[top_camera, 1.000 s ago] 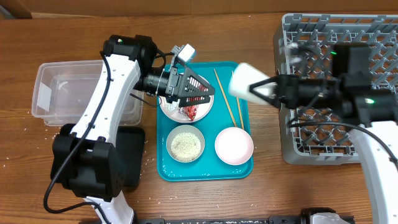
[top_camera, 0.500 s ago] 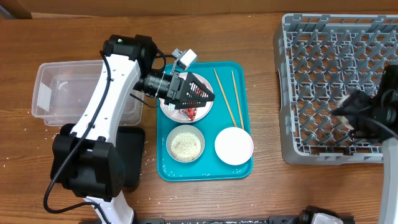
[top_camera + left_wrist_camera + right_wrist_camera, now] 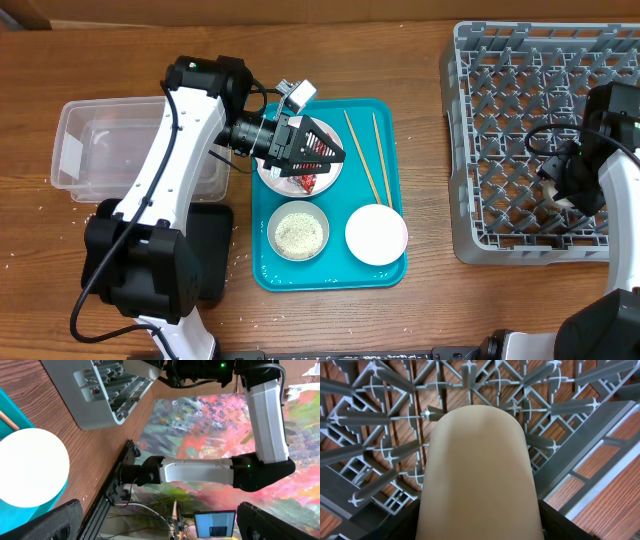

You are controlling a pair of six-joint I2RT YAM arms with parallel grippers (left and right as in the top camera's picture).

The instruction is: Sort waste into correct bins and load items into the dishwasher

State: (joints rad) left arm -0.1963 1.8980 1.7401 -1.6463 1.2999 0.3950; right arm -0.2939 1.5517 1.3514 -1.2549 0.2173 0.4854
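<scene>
My left gripper (image 3: pixel 318 152) is open, lying sideways high above the round white plate (image 3: pixel 275 178) on the teal tray (image 3: pixel 392 262); its fingers (image 3: pixel 160 527) are spread wide and empty. A red wrapper (image 3: pixel 307 183) lies on the plate under it. A bowl of white rice (image 3: pixel 298 232), an empty white bowl (image 3: pixel 376 235) and two chopsticks (image 3: pixel 366 157) are on the tray. My right gripper (image 3: pixel 480 530) is shut on the white cup (image 3: pixel 479 465), low over the grey dish rack (image 3: pixel 520 110) near the middle of its front. The tissue is hidden.
The clear tub (image 3: pixel 110 150) stands at the left. The black tray (image 3: pixel 212 262) lies in front of it, partly under my left arm. A few loose rice grains (image 3: pixel 38 210) dot the table at the left. Rack pegs (image 3: pixel 380 445) surround the cup.
My right arm has swung right, carrying the cup from the tray's edge to the rack's front middle. My left gripper has stayed over the plate.
</scene>
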